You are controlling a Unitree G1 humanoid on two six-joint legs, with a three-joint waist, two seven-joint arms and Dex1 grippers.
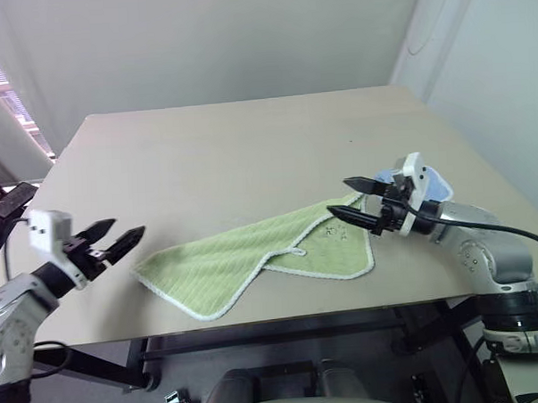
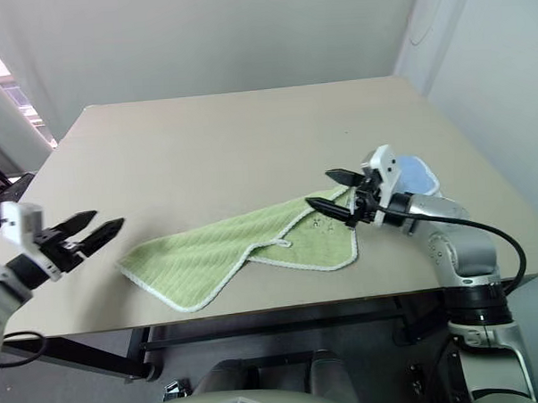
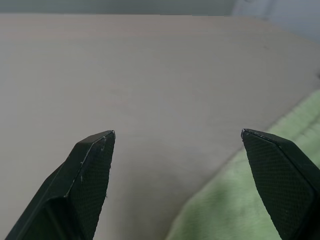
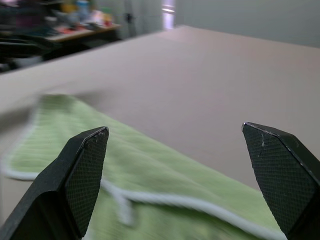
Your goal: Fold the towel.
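Green towel (image 1: 253,256) flat on table (image 1: 249,149), near front edge, lying as long diagonal strip, one part folded over with white loop (image 1: 295,250) and dark motif (image 1: 331,234) showing. Left gripper (image 1: 119,236) just off towel's left corner, fingers spread apart, holding nothing. Right gripper (image 1: 349,199) above towel's right end, fingers apart, empty. Blue cloth (image 1: 429,184) just beyond towel's right end, partly hidden behind right gripper.

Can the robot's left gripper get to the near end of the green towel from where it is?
Probably yes. The left gripper hangs open just beside the towel's left end, and only bare table lies between them. The right gripper is over at the other end, out of its way.
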